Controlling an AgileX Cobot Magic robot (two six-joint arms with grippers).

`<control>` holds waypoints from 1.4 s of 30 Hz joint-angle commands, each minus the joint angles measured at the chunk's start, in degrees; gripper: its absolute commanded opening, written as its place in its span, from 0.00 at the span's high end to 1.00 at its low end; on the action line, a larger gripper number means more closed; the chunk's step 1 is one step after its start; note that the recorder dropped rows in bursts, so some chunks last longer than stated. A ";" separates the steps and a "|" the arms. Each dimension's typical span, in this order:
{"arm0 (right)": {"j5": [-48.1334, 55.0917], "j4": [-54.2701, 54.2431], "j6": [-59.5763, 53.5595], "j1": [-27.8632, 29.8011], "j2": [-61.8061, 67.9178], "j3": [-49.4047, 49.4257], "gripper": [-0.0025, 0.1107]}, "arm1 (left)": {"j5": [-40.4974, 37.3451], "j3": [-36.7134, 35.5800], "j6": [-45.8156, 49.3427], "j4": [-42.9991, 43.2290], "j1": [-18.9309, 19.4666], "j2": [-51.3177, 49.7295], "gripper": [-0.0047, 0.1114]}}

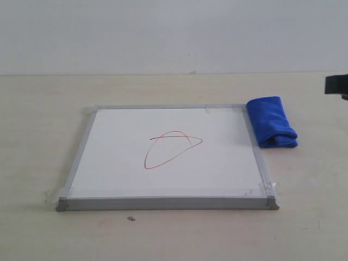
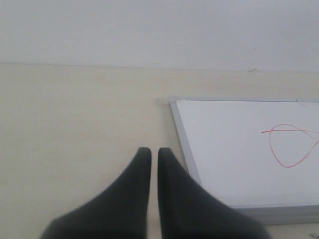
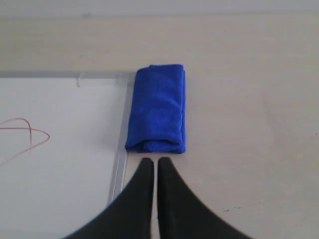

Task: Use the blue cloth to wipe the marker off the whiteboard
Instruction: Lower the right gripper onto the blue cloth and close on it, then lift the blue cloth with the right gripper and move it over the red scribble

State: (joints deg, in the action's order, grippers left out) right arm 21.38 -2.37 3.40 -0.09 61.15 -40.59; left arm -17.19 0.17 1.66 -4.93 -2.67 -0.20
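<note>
The whiteboard (image 1: 168,155) lies flat on the beige table, with the red looped marker (image 1: 173,148) line near its middle. The folded blue cloth (image 1: 273,122) rests on the table against the board's right frame, near the far corner. In the right wrist view the blue cloth (image 3: 157,115) lies just beyond my right gripper (image 3: 152,162), which is shut and empty, apart from the cloth. My left gripper (image 2: 150,151) is shut and empty over bare table beside the whiteboard (image 2: 239,149), with the marker (image 2: 291,144) farther off. In the exterior view only a dark piece of the right arm (image 1: 337,85) shows at the edge.
A pale wall rises behind the table. A small dark speck (image 1: 131,219) lies on the table in front of the board. Clear tape bits sit at the board's corners (image 1: 266,188).
</note>
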 commanded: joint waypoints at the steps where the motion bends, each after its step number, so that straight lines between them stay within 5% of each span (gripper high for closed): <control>1: 9.51 -0.03 -2.80 0.06 12.52 -13.30 0.98 | 0.43 -0.17 0.09 0.07 0.16 0.20 0.92; 9: 26.67 -7.85 -11.99 0.06 28.98 -36.44 0.96 | 0.43 -0.17 0.09 0.07 0.16 0.20 0.92; 12: 28.18 -9.18 -12.53 0.06 33.88 -41.83 0.83 | 0.43 -0.17 0.09 0.07 0.16 0.20 0.92; 18: 28.06 -9.05 -9.87 0.06 42.06 -46.83 0.42 | 0.43 -0.17 0.09 0.07 0.16 0.20 0.92; 42: 21.45 -0.68 -3.40 0.09 63.54 -50.62 0.42 | 0.43 -0.17 0.09 0.07 0.16 0.20 0.92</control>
State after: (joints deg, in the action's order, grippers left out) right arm 42.40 -3.64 -1.03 -0.09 123.46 -89.10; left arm -17.19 0.17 1.66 -4.93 -2.67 -0.20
